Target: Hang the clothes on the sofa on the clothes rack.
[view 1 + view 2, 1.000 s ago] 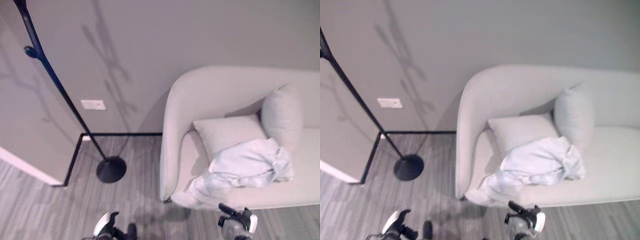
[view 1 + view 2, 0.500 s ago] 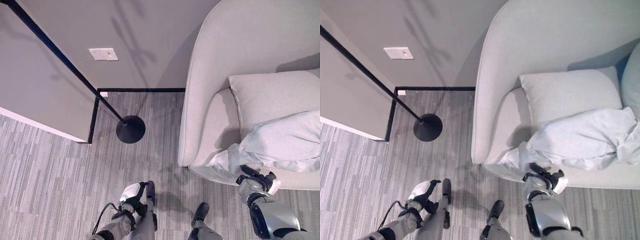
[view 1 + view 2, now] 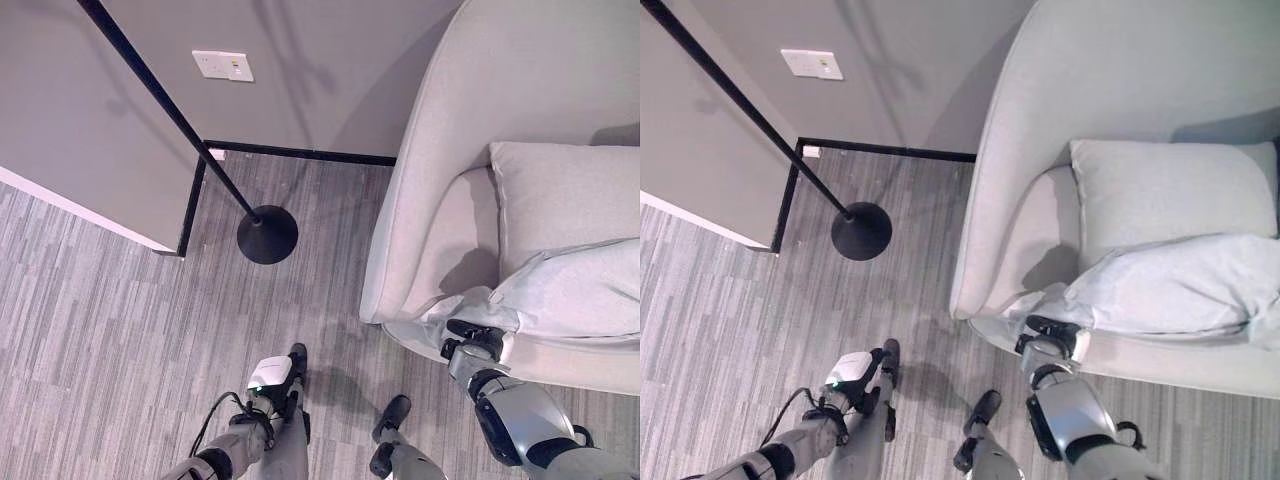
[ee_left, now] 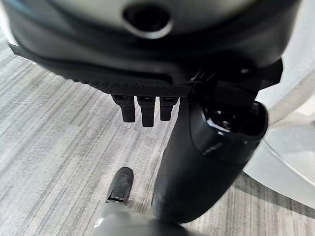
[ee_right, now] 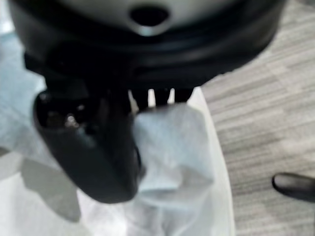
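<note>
— That crumpled pale blue-white garment [image 3: 1170, 290] looks light and floppy; it will sag and slide wherever it's lifted. The right hand [image 3: 1052, 336] is starting to close on its bunched corner at the seat's front edge. A fuller fistful (nearer the collar) would hold better.

— And the left hand [image 3: 272, 378]?

— Low, well clear of the pale grey sofa [image 3: 470, 110]; fingers spread, holding nothing. Beyond it, the black clothes rack [image 3: 266, 233] shows base and pole; its hooks are cut off.
</note>
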Controlling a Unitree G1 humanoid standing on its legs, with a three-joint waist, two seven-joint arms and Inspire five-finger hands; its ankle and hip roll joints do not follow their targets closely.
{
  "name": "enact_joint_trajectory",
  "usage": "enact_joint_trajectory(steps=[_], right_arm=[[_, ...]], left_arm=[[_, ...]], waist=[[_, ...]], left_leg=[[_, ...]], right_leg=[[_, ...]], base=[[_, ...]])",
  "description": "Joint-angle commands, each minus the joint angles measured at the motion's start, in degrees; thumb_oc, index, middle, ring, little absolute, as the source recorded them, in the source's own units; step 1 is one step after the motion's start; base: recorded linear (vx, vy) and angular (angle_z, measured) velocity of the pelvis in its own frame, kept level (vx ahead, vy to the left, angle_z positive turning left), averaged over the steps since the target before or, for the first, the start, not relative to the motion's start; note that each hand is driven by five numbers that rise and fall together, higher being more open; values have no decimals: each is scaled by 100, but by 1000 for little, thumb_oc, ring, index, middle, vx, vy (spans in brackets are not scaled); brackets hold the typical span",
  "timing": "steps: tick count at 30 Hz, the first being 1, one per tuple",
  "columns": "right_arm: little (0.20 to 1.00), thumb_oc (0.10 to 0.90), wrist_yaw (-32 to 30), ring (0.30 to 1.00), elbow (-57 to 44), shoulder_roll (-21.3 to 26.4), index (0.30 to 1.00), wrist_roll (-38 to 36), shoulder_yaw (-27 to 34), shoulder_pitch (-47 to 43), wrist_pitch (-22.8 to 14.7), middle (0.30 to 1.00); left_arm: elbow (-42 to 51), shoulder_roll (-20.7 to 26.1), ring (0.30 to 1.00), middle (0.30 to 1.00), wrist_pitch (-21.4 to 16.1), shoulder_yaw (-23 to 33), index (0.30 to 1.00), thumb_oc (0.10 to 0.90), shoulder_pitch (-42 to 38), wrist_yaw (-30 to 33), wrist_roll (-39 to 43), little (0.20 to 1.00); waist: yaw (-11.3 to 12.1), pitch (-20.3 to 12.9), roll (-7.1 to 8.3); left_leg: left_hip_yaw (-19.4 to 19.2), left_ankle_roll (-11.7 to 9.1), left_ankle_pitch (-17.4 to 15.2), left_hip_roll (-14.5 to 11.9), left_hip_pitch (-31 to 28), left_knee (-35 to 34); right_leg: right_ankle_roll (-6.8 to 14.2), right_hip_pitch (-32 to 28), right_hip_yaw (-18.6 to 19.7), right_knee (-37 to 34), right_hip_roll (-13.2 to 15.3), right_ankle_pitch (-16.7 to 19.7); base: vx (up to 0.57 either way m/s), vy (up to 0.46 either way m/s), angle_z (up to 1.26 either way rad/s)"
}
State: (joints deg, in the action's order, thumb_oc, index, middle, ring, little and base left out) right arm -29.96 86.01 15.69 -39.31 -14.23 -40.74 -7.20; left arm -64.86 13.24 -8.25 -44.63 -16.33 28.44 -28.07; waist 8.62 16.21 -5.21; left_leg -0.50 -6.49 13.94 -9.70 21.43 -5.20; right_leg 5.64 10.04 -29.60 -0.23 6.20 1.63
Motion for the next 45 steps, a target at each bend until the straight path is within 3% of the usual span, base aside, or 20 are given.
enact_joint_trajectory(steps=[1, 8, 14, 18, 23, 25, 27, 31, 34, 36, 38, 39, 43, 44, 45], right_arm=[[300, 400, 945, 300, -746, -482, 300, 46, -179, -371, -213, 300], [300, 400, 1120, 300, -1807, -338, 300, 506, -506, 299, -398, 300], [300, 400, 1515, 300, -4342, 414, 300, 818, -817, 1421, -558, 300], [300, 400, 1824, 300, -5515, 860, 300, 823, -926, 1661, -590, 300], [300, 400, 1927, 300, -6719, 1230, 300, 974, -1063, 1259, -627, 300], [300, 400, 1729, 300, -7764, 1362, 300, 1076, -1014, 727, -768, 300], [300, 400, 1370, 300, -7987, 1411, 300, 1162, -789, 32, -854, 300], [300, 400, 501, 300, -7747, 1781, 300, 1519, -403, -1540, -851, 300], [300, 400, 327, 300, -7688, 1881, 300, 1011, -581, -2256, -995, 300], [300, 400, 401, 300, -7810, 1867, 300, 554, -769, -2354, -1146, 300], [300, 400, 691, 300, -8592, 1831, 300, 14, -1165, -2139, -1268, 300], [300, 400, 801, 300, -8772, 1856, 300, -110, -1289, -2110, -1272, 300], [300, 400, 1105, 300, -9020, 1822, 300, -326, -1534, -2066, -1209, 300], [300, 400, 1157, 300, -9046, 1829, 300, -352, -1576, -2110, -1188, 300], [300, 400, 1181, 300, -9014, 1782, 300, -382, -1587, -2153, -1130, 300]], left_arm=[[-132, 4, 900, 900, 14, -218, 900, 800, -154, 115, 10, 900], [100, 181, 900, 900, -59, 24, 900, 800, -17, 58, 81, 900], [873, 634, 900, 900, -194, 440, 900, 800, 442, -151, -22, 900], [1248, 869, 900, 900, -344, 751, 900, 800, 659, -291, 53, 900], [1811, 1083, 900, 900, -492, 1245, 900, 800, 838, -334, 410, 900], [2503, 1274, 900, 900, -541, 1736, 900, 800, 1007, -230, 751, 900], [3204, 1435, 900, 900, -588, 2026, 900, 800, 1137, -132, 905, 900], [3582, 1370, 900, 900, -714, 2216, 900, 800, 1320, 9, 1214, 900], [3822, 1129, 900, 900, -799, 2461, 900, 800, 1371, 484, 1697, 900], [3863, 1156, 900, 900, -760, 2558, 900, 800, 1249, 911, 1543, 900], [4363, 1387, 900, 900, -373, 2882, 900, 800, 892, 1797, 814, 900], [4643, 1451, 900, 900, -324, 2974, 900, 800, 847, 1852, 645, 900], [5720, 1533, 900, 900, -607, 2990, 900, 800, 1158, 1262, 737, 900], [5938, 1459, 900, 900, -821, 2857, 900, 800, 1338, 801, 1196, 900], [6120, 1255, 900, 900, -975, 2586, 900, 800, 1646, -81, 2344, 900]], waist=[[276, 201, 37], [191, 106, 128], [-24, -185, 299], [-87, -445, 396], [-59, -842, 450], [-6, -1167, 474], [48, -1358, 509], [121, -1621, 619], [89, -1729, 745], [25, -1783, 799], [-67, -1842, 838], [-92, -1853, 836], [-87, -1849, 836], [-85, -1835, 835], [-83, -1818, 836]], left_leg=[[-194, -356, -625, -391, -613, 20], [-248, -318, -710, -348, -843, 20], [-420, -256, -740, -309, -1206, 20], [-476, -250, -852, -255, -1541, 20], [-571, -244, -960, -211, -1890, 20], [-646, -225, -1048, -200, -2107, 20], [-688, -207, -1064, -186, -2193, 20], [-743, -165, -1122, -176, -2361, 20], [-795, -147, -1138, -189, -2412, 20], [-820, -142, -1118, -192, -2400, 20], [-911, -155, -1145, -199, -2454, 20], [-949, -160, -1151, -208, -2471, 20], [-1020, -152, -1176, -230, -2510, 20], [-1035, -148, -1176, -229, -2518, 20], [-1038, -131, -1181, -227, -2533, 20]], right_leg=[[300, 300, 89, 931, 571, -412], [322, 93, 143, 910, 610, -387], [313, -333, 164, 567, 632, -190], [344, -707, 219, 395, 610, -184], [381, -1076, 295, 101, 593, -95], [402, -1283, 401, -102, 568, -30], [409, -1383, 421, -182, 591, 16], [391, -1549, 456, -258, 583, 61], [377, -1542, 530, -280, 555, 96], [367, -1498, 569, -289, 551, 126], [373, -1451, 665, -293, 542, 167], [376, -1434, 698, -302, 547, 183], [385, -1417, 790, -372, 539, 263], [390, -1416, 795, -390, 538, 278], [389, -1425, 810, -406, 535, 294]], base=[[1, 33, 4], [2, 38, -2], [-16, 44, -3], [48, 22, -2], [25, 44, -11], [46, 67, -12], [15, 47, -27], [-7, 8, -3], [-28, -23, -9], [-19, -40, -23], [-5, -42, -19], [-4, -33, -22], [-16, -23, -15], [-19, -14, -9], [-36, -15, -10]])
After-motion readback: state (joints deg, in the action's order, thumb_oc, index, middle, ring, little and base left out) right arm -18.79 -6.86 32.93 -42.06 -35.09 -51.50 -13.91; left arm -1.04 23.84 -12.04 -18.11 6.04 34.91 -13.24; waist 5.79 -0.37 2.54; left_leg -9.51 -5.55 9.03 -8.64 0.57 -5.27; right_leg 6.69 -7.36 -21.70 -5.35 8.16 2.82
